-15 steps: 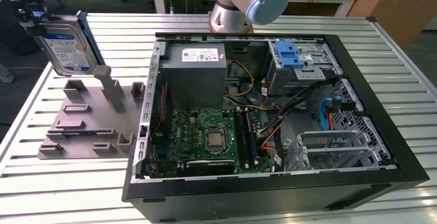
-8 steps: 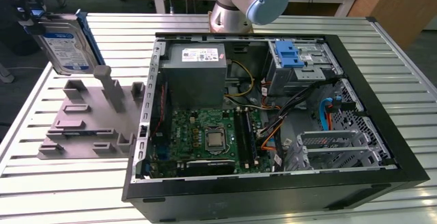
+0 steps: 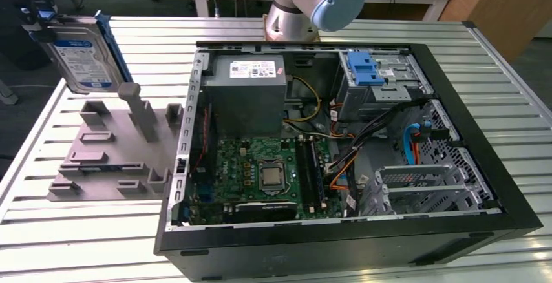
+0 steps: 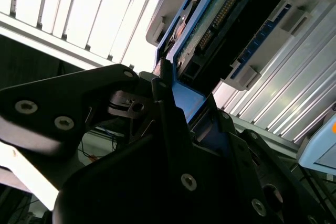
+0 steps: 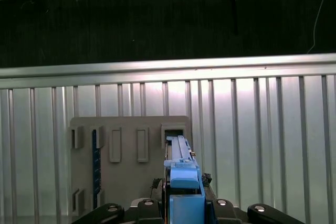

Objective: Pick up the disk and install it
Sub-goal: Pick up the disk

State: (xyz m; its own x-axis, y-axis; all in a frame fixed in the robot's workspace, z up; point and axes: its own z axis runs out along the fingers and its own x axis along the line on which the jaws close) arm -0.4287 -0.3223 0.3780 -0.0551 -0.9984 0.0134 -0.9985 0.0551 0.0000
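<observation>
The disk (image 3: 82,57), a silver drive with a white-and-blue label in a blue carrier, hangs upright in the air at the exterior view's far left. It is above and behind the gray holder fixture (image 3: 116,147). My gripper (image 3: 45,24) is shut on its upper end. In the first wrist view the disk (image 5: 181,174) appears edge-on between the gripper's fingers (image 5: 152,203), over the gray fixture (image 5: 128,145). The second wrist view catches the disk's circuit-board underside (image 4: 218,17) and the blue carrier's edge clamped in my gripper (image 4: 178,103).
The open computer case (image 3: 185,167) lies on the slatted metal table (image 3: 86,231), at the exterior view's right of the fixture. Inside are a gray power supply (image 3: 245,95), a motherboard (image 3: 258,176), a drive cage with a blue latch (image 3: 366,70) and a lower metal cage (image 3: 423,183). The arm's base (image 3: 311,5) stands behind the case.
</observation>
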